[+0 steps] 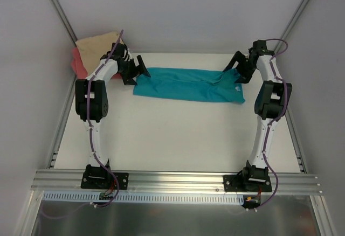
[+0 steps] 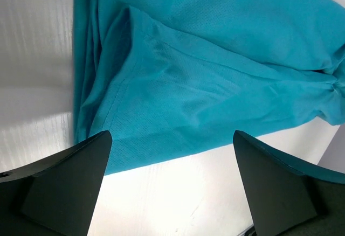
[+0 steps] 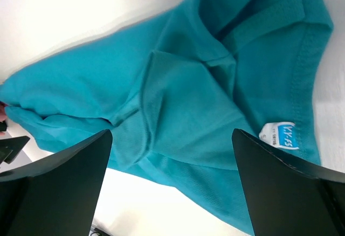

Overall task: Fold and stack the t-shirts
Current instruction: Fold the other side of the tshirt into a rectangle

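Teal t-shirt (image 1: 188,85) is laid as a long folded band across the upper middle of the table (image 1: 172,139). Left gripper (image 1: 137,71) and right gripper (image 1: 237,66) are held spread over its ends, nothing pinched. The next fold is best made end over end, with hems matched. Open room is left below. Tan t-shirt (image 1: 99,43) and coral t-shirt (image 1: 78,63) are piled upper left.

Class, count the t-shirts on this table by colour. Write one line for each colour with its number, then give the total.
Teal t-shirt: 1
Tan t-shirt: 1
Pink t-shirt: 1
Total: 3
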Available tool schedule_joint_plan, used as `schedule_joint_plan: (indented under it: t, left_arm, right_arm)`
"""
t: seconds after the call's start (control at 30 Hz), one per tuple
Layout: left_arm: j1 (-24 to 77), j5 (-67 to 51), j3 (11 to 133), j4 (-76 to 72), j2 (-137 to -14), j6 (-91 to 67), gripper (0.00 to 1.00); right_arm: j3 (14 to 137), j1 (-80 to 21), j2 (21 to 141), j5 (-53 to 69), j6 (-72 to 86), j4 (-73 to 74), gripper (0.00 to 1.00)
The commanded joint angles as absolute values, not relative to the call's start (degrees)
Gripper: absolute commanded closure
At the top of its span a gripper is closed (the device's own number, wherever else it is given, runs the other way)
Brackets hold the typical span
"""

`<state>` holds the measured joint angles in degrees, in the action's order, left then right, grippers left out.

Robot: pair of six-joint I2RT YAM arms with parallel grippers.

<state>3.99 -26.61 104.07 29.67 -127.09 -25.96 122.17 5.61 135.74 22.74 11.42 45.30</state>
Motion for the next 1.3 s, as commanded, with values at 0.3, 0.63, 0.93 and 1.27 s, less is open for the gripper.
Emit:
schedule_joint_plan:
  t: [0.3, 0.63, 0.93, 1.27]
  left_arm:
    - [3.2, -21.9, 96.3, 25.8, -118.0, -26.2, 0.01]
    - [4.0, -22.2, 88.2, 22.1, -109.3, -27.6, 0.01]
    - [4.7, -23.0, 88.4, 25.0, -105.1, -26.3, 0.01]
    - [4.7, -23.3, 88.8, 26.7, -104.8, -24.6, 0.01]
  right_arm:
    - [112.4, 6.3, 124.5, 27.2, 9.8, 41.2, 0.0]
    - [109.9, 1.1, 125.2, 31.5, 13.3, 37.2, 0.0]
    - [110.2, -1.9, 130.3, 32.2, 17.0, 32.2, 0.0]
    - [111.4, -2.3, 132.9, 32.4, 19.3, 30.2, 0.01]
